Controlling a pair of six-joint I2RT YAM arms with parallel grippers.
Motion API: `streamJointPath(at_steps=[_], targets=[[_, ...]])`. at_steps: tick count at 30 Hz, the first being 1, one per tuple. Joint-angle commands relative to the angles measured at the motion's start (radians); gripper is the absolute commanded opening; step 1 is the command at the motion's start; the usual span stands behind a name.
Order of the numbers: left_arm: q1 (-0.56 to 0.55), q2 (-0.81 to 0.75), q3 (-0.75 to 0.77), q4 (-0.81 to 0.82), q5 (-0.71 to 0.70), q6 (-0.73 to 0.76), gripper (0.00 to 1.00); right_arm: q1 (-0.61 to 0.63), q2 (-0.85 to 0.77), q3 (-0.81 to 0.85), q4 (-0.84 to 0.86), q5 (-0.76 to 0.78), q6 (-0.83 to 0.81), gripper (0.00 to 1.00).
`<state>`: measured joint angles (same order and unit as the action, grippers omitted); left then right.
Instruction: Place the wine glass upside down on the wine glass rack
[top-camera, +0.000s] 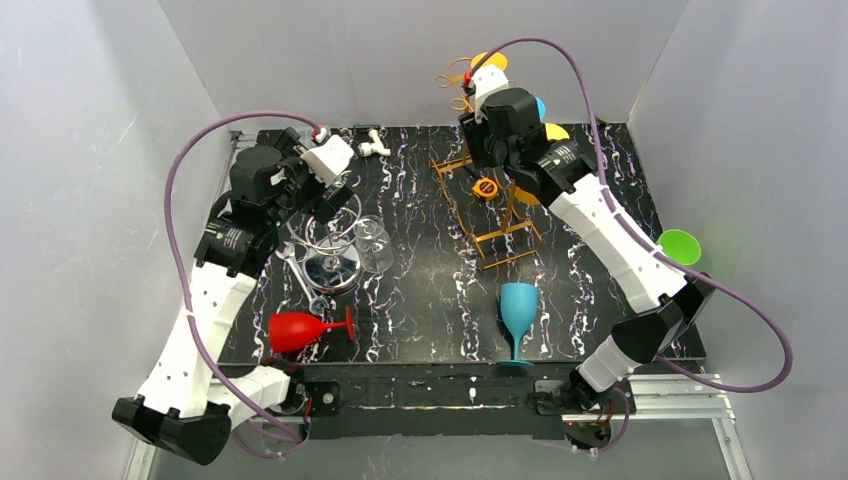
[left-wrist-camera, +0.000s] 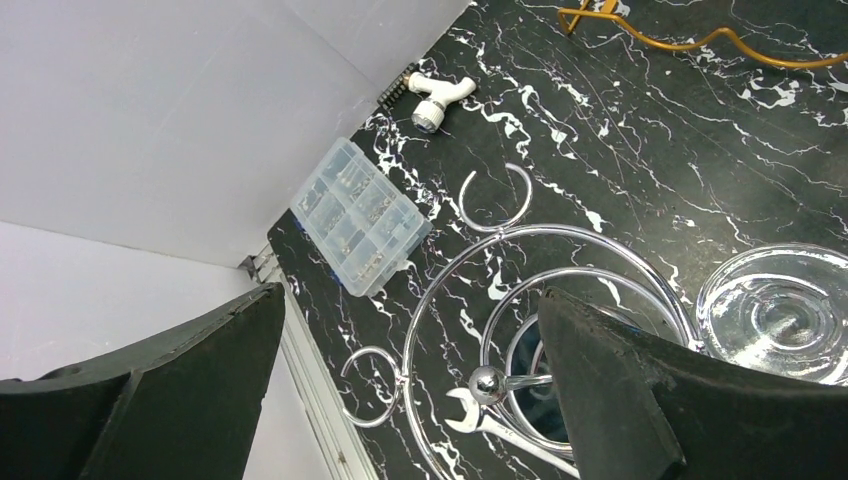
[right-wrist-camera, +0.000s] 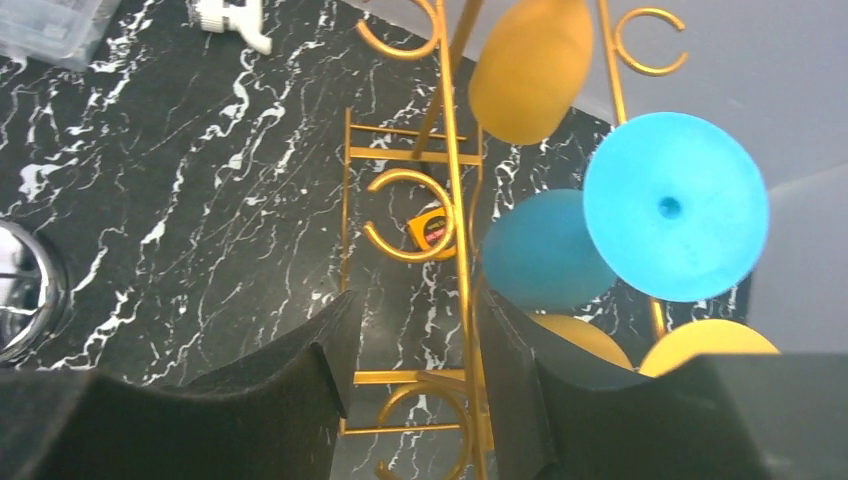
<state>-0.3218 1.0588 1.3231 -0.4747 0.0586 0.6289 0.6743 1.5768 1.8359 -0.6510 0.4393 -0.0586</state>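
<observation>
A gold wine glass rack (top-camera: 482, 195) stands at the back middle of the table. On it a blue wine glass hangs upside down, foot (right-wrist-camera: 676, 205) up and bowl (right-wrist-camera: 545, 250) below, among yellow glasses (right-wrist-camera: 530, 65). My right gripper (right-wrist-camera: 418, 300) hovers high over this rack (right-wrist-camera: 455, 200); its fingers stand partly apart and grip nothing, with a gold rod passing beneath, near the right finger. My left gripper (left-wrist-camera: 410, 300) is wide open and empty above a chrome rack (left-wrist-camera: 520, 240). A teal glass (top-camera: 518, 310) lies on its side at the front. A red glass (top-camera: 300, 328) lies on its side.
Clear glasses (top-camera: 372, 243) stand at the chrome rack (top-camera: 332, 262). A clear parts box (left-wrist-camera: 360, 215), a white fitting (left-wrist-camera: 438, 95) and a spanner (left-wrist-camera: 500, 425) lie at back left. An orange tape measure (right-wrist-camera: 432, 232) sits under the gold rack. A green glass (top-camera: 680, 245) is by my right arm.
</observation>
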Motion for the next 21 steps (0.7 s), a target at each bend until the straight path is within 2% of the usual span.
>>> streamJointPath(at_steps=[1, 3, 5, 10, 15, 17, 21], targets=[[0.005, -0.021, 0.041, -0.009, -0.017, -0.022, 0.98, -0.001, 0.018, 0.004, 0.008, -0.041, 0.021, 0.52], [0.005, -0.025, 0.044, -0.005, -0.015, -0.015, 0.98, -0.006, 0.015, -0.010, 0.014, -0.027, 0.027, 0.35], [0.005, -0.029, 0.049, -0.001, -0.009, -0.011, 0.98, -0.010, -0.003, -0.041, 0.038, -0.005, 0.024, 0.27], [0.005, -0.037, 0.048, 0.008, 0.006, 0.012, 0.98, -0.043, -0.004, -0.037, 0.034, -0.003, -0.053, 0.23], [0.004, -0.034, 0.047, -0.014, 0.003, 0.002, 0.98, -0.152, -0.016, -0.029, 0.026, -0.253, -0.194, 0.21], [0.004, -0.030, 0.051, -0.038, 0.003, -0.008, 0.98, -0.177, -0.034, -0.060, 0.059, -0.301, -0.298, 0.21], [0.004, -0.024, 0.067, -0.064, -0.011, -0.023, 0.98, -0.246, -0.004, 0.000, 0.041, -0.449, -0.388, 0.22]])
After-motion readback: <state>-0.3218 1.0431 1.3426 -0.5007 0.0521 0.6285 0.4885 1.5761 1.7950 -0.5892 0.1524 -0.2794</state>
